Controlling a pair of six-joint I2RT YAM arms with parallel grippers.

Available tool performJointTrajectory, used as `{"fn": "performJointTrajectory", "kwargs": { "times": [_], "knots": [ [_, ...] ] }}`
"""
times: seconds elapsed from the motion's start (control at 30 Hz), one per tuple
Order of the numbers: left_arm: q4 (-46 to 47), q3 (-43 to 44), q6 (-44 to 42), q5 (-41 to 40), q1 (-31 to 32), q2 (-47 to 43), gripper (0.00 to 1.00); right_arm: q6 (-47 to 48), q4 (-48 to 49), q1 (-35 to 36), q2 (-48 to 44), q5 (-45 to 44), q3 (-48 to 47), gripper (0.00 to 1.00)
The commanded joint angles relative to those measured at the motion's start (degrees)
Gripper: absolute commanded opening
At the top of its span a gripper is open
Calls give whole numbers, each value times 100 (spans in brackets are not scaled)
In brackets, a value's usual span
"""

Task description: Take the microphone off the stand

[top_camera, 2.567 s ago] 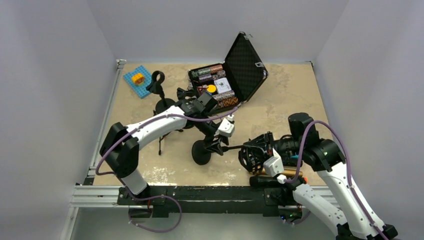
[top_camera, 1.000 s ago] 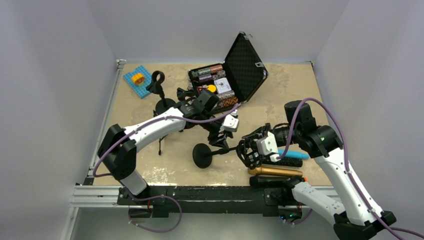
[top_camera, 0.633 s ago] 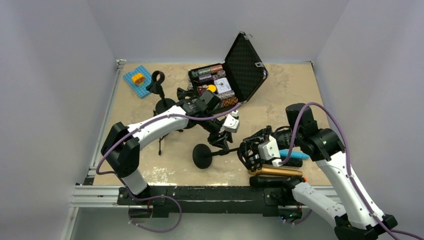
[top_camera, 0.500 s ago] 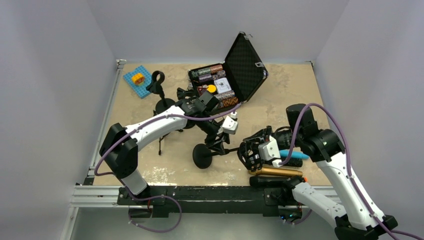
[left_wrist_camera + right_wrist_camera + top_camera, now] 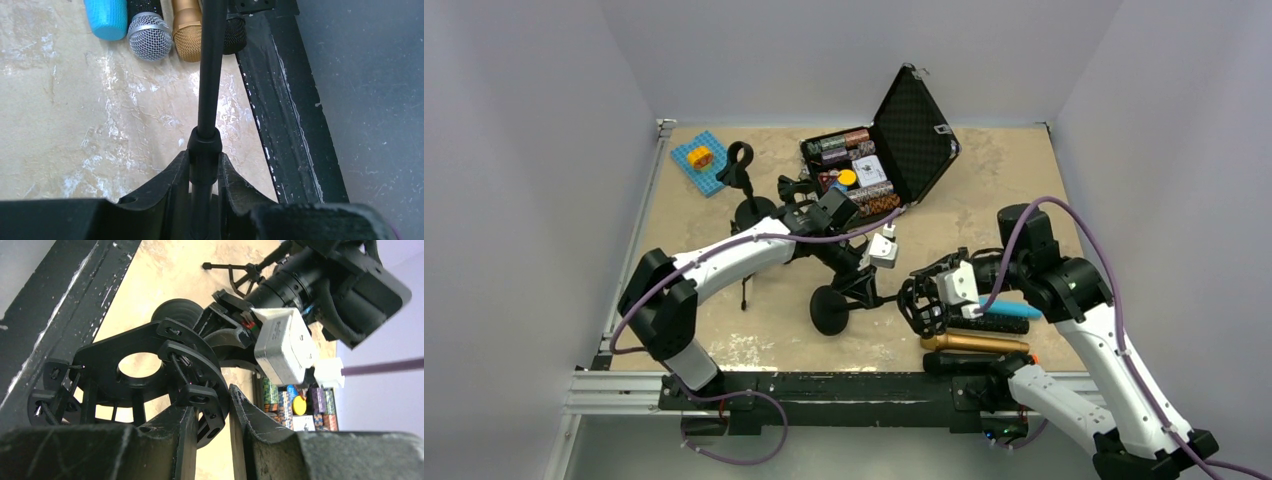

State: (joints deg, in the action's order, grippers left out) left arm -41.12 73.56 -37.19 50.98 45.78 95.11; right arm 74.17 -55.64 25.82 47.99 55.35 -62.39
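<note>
The left end effector (image 5: 204, 164) is clenched on the thin black stand pole (image 5: 210, 65), one finger on each side of its collar. The right end effector (image 5: 212, 407) grasps an outer strut of the round black shock mount (image 5: 95, 360) at the pole's right end. The stand is held tilted over the beige marbled table (image 5: 60, 125), with its round black base disc (image 5: 827, 309) to the left.

The mount's centre shows as an open hole, and I see no microphone seated in it. Four lie side by side by the near edge, just right of the mount: a blue microphone (image 5: 105, 17), a silver-grilled microphone (image 5: 148, 35), a gold microphone (image 5: 186, 30) and an all-black microphone (image 5: 234, 37). I cannot tell which is the task's.

If one remains to be freed, the left grip should anchor the pole. The right should then work straight along the mount's axis without twisting, so it clears the microphones lying on the table.
</note>
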Motion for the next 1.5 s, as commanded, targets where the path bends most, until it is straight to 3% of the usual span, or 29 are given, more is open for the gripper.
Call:
{"fn": "performJointTrajectory", "kwargs": {
  "times": [0.0, 0.23, 0.33, 0.37, 0.47, 0.6, 0.87, 1.47],
  "knots": [
    [1155, -583, 819, -104, 28, -551, 19, -1615, 885, -5, 72, -352, -2, 0],
    [2833, -1717, 2585, -502, 67, -1541, 0, -5410, 2545, -77, 328, -1905, -33, 0],
    [3517, -2191, 3440, -1135, 94, -1892, 0, -6056, 2527, -140, 527, -2304, -216, 0],
    [3529, -2241, 3626, -1351, 90, -1964, 6, -6044, 2521, -139, 548, -2387, -295, 0],
    [3265, -2169, 3830, -1627, 76, -2083, 35, -5746, 2381, -143, 640, -2399, -587, 0],
    [2701, -1646, 3836, -1902, -22, -2223, 52, -5174, 1774, -139, 851, -2175, -1258, 0],
    [1163, -219, 2827, -720, -227, -2605, 53, -4427, 859, -130, 1276, -2590, -2020, 0],
    [-449, -12, 1348, -1330, -244, -3750, 52, -3223, -155, 143, 2853, -3455, -3607, 0]
  ]
}}
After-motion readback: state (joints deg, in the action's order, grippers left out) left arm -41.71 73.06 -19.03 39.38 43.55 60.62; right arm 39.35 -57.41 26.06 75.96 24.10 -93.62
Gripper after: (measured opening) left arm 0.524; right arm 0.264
